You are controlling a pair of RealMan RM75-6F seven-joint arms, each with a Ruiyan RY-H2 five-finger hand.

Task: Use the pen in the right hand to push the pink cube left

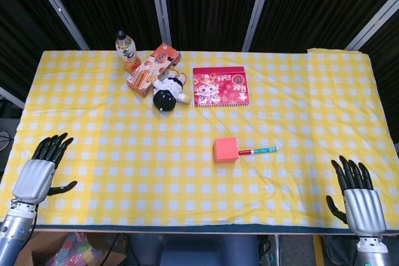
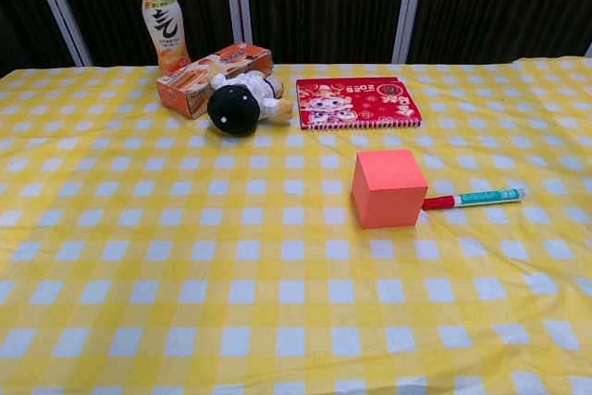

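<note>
The pink cube [image 1: 225,149] [image 2: 388,188] sits on the yellow checked tablecloth, a little right of the table's middle. A pen [image 1: 257,151] [image 2: 474,199] with a red cap and teal barrel lies flat just right of the cube, its red end touching or nearly touching the cube's side. My right hand [image 1: 356,193] hovers open at the near right corner, well away from the pen, holding nothing. My left hand [image 1: 42,169] is open at the near left edge, fingers spread. The chest view shows neither hand.
At the back stand a drink bottle [image 1: 127,50] [image 2: 162,30], a snack box [image 1: 153,68] [image 2: 213,76], a plush doll [image 1: 168,91] [image 2: 239,104] and a red spiral notebook [image 1: 221,86] [image 2: 358,102]. The table's front edge [image 1: 187,225] runs near both hands.
</note>
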